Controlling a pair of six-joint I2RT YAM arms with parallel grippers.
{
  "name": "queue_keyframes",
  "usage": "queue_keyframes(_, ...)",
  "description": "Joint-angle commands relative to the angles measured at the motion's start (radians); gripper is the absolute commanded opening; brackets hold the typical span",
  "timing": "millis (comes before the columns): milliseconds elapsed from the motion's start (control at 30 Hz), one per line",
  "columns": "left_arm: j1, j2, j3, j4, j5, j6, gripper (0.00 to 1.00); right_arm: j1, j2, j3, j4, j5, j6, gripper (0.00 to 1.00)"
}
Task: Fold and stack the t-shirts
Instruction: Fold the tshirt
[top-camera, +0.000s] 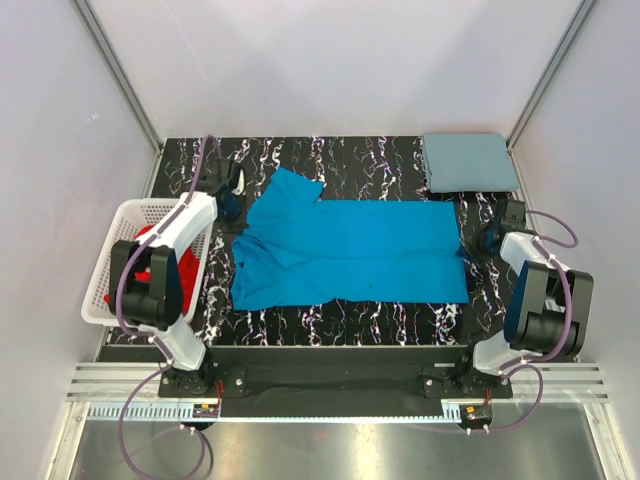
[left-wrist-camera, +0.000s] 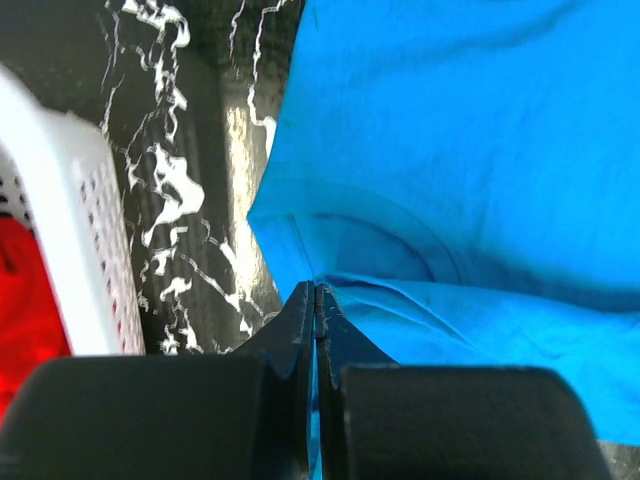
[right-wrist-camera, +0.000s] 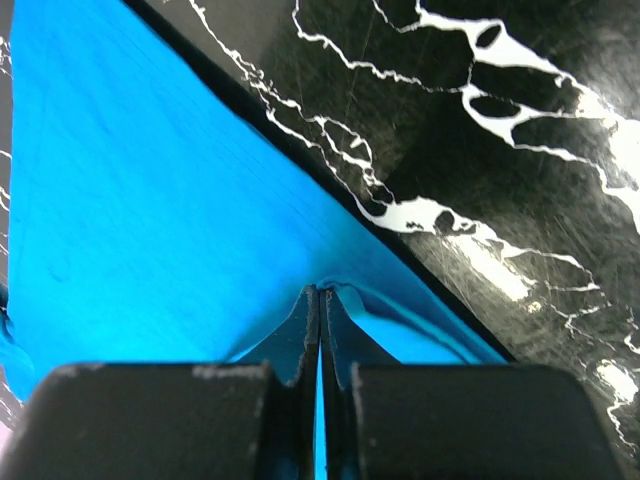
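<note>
The bright blue t-shirt (top-camera: 350, 250) lies spread across the middle of the black marbled table, with one sleeve folded up at its back left. My left gripper (left-wrist-camera: 316, 290) is shut on a fold at the shirt's left edge, and blue cloth (left-wrist-camera: 450, 150) shows between its jaws. My right gripper (right-wrist-camera: 320, 292) is shut on the shirt's right edge (right-wrist-camera: 150, 200), which puckers at the tips. From above, the left gripper (top-camera: 236, 212) and right gripper (top-camera: 482, 240) sit at opposite ends of the shirt. A dusty grey-blue t-shirt (top-camera: 468, 162) lies folded at the back right corner.
A white lattice basket (top-camera: 112, 262) stands at the table's left edge beside the left arm, with red cloth (top-camera: 165, 268) inside it. In the left wrist view its wall (left-wrist-camera: 60, 200) is close to the left of the gripper. White walls enclose the table.
</note>
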Motion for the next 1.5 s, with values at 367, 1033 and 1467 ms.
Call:
queue_keyframes(367,0.000,0.134,0.308,0.051,0.108,-0.008,0.41,0.001,-0.089,0.138,-0.198,0.048,0.015,0.37)
queue_keyframes(1033,-0.106,-0.361,-0.127,0.096,0.173,-0.095,0.48,-0.055,0.054,-0.026,-0.170,0.246,0.053,0.27)
queue_keyframes(1467,-0.316,-0.579,-0.569,0.295,0.379,-0.235,0.50,-0.252,-0.129,0.021,-0.247,0.135,-0.056,0.30)
